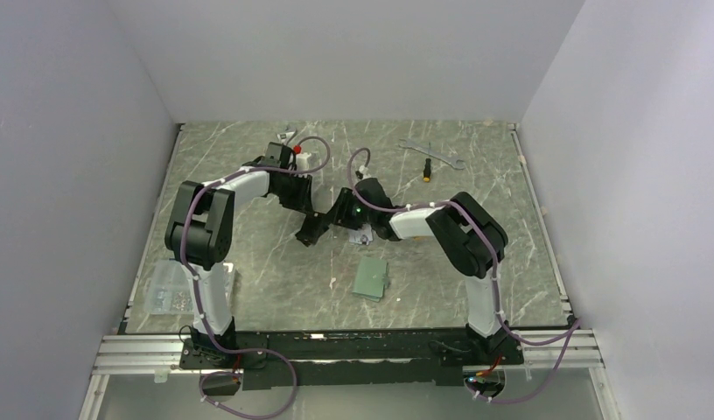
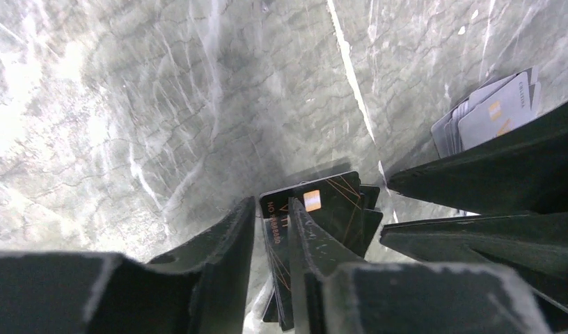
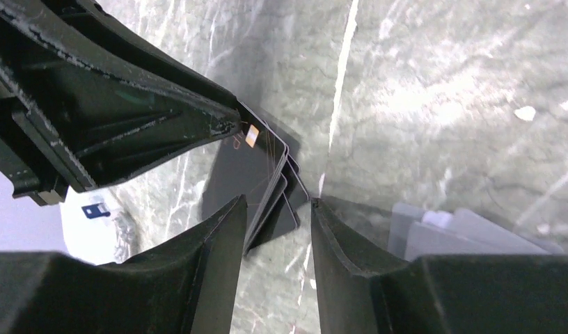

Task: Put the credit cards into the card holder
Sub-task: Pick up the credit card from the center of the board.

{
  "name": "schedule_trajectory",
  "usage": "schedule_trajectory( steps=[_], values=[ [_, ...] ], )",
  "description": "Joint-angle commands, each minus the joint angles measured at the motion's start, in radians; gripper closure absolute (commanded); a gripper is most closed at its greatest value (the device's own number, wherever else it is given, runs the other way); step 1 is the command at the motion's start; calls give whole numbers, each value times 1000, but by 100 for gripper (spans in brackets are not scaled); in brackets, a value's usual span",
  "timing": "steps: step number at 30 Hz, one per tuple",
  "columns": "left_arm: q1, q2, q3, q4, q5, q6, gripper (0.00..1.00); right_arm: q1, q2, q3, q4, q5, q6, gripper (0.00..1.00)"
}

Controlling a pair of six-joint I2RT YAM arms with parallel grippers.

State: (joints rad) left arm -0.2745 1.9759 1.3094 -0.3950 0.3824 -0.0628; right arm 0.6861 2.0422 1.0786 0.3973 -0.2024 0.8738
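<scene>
Fanned black plastic credit cards (image 2: 330,202), lower ends hidden between the left claw (image 2: 271,203) fingers; pale silver-grey cards (image 3: 469,233) blurred, partly behind the right claw (image 3: 278,205); overhead, black cards visible between both claws

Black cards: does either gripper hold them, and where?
The left gripper is closing on the fanned black cards at one end, not yet pinching them. The right gripper straddles the other end, a gap at one finger: not gripping.
</scene>
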Motion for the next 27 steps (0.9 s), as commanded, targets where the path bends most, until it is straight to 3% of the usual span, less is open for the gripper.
schedule_trajectory(
  steps=[1,5,14,21,27],
  values=[
    [-9,40,-10,-104,-32,16,74,6,-66,-56,-60,60,-34,58],
    [3,32,-12,-103,6,13,85,8,-97,-74,-45,65,-45,57],
    [79,-43,-15,-106,189,-27,83,75,-119,-45,-100,111,-99,43],
    [87,-124,-79,-100,203,-14,53,100,-144,-26,-161,179,-120,36],
    [86,-97,-144,-62,191,-60,47,118,-128,-56,-116,133,-56,43]
  ],
)
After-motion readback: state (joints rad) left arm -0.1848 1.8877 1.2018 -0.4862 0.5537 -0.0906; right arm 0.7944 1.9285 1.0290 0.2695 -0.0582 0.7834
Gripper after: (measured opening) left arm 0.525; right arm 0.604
